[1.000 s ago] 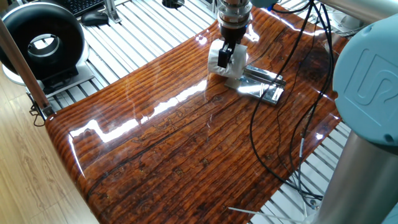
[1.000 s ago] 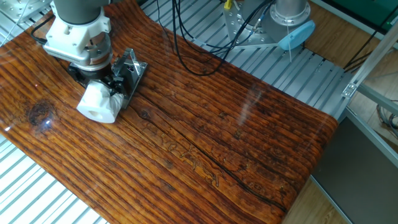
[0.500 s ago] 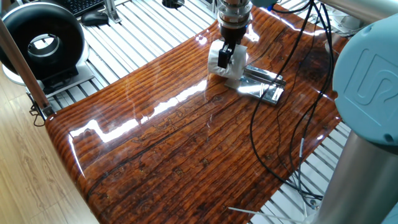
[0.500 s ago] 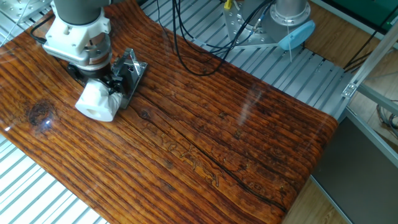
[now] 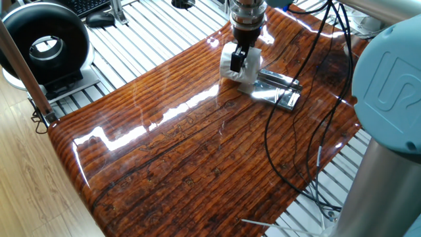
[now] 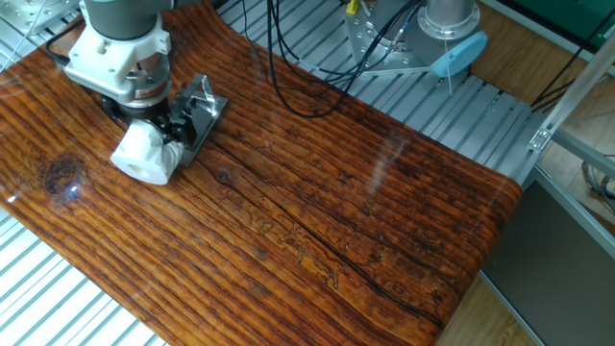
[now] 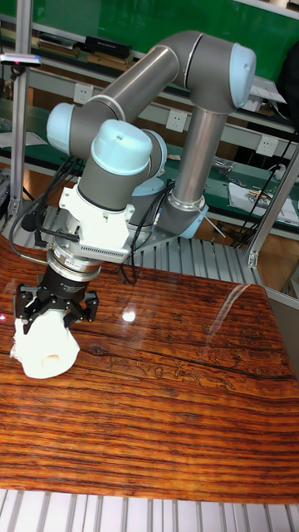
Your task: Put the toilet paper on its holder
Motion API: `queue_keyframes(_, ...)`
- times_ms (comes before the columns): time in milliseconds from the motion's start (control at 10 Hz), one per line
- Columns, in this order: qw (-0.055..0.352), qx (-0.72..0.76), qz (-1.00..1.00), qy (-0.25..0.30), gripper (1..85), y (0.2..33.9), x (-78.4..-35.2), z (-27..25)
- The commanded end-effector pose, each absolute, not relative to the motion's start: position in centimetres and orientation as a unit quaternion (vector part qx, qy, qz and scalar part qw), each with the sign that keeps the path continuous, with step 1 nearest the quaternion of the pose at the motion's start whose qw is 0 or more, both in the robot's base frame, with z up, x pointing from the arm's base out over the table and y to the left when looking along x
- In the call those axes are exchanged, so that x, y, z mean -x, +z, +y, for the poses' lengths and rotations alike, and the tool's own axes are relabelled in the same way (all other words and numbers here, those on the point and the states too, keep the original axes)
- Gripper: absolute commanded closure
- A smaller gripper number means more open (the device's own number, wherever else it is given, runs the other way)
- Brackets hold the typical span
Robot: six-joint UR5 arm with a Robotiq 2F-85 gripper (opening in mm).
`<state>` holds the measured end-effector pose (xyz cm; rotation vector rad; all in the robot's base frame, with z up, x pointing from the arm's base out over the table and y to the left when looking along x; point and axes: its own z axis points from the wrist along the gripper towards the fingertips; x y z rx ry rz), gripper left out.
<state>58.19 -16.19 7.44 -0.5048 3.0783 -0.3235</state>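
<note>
End effector (image 6: 152, 136) clamped on the toilet paper (image 6: 141, 157), just beside the holder (image 6: 197, 113) near a tabletop (image 6: 317, 211) corner. Since the earlier frame, the roll has shifted slightly away from the holder.

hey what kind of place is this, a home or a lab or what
Most likely a robotics lab or workshop, not a home. A grey and light-blue industrial robot arm is mounted by a glossy wood-grain tabletop laid on slatted aluminium framing, and loose black cables trail across it.

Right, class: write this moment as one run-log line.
gripper: shut on roll | roll: beside holder, not on its bar | surface: wooden table | task: not done
</note>
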Motion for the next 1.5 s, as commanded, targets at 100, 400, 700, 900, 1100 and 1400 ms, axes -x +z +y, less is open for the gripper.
queue_keyframes(100, 0.018, 0.154, 0.980, -0.122, 84.7, 7.8, -59.1, -17.1)
queue_keyframes(400, 0.022, 0.134, 0.983, -0.125, 84.7, 7.8, -59.2, -17.3)
queue_keyframes(700, 0.027, 0.120, 0.986, -0.109, 84.7, 7.6, -59.3, -16.5)
queue_keyframes(900, 0.026, 0.113, 0.989, -0.096, 84.7, 7.5, -59.1, -15.8)
queue_keyframes(1100, 0.027, 0.113, 0.988, -0.100, 84.7, 7.5, -59.2, -16.0)
queue_keyframes(1400, 0.038, 0.135, 0.982, -0.123, 84.7, 7.8, -60.0, -17.1)
